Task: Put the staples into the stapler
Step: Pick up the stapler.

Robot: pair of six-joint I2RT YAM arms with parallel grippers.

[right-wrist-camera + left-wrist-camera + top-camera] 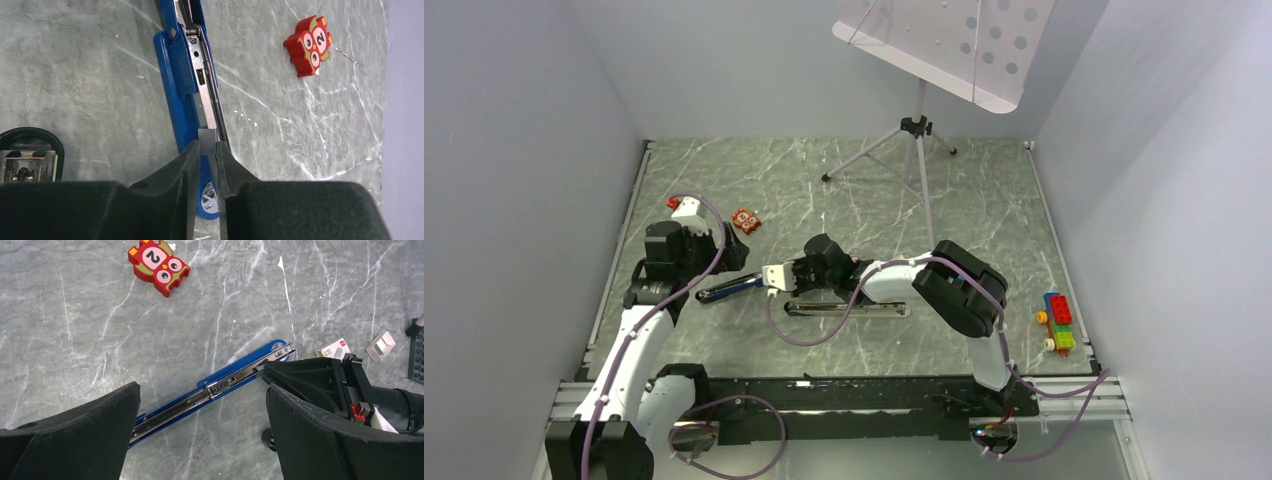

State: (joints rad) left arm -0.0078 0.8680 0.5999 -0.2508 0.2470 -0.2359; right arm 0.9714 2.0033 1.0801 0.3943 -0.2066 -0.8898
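Centrally in the right wrist view, the right gripper point(207, 152) pinches the staples point(207, 141), fingers nearly closed, over the open rail of the blue stapler point(180, 80). Light and rigid, probably brittle at its joints, the strip is best held by its flat sides. The left gripper point(200, 395) stands wide open, empty, astride the stapler.

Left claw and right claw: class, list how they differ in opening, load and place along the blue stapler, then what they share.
Opening: the left claw stands wide open; the right claw is pinched narrow. Load: the left claw holds nothing; the right claw grips the staples, a small grey block. Place: the left claw hangs above the middle of the blue stapler; the right claw sits near its rounded end. Shared: both black, both over that stapler.
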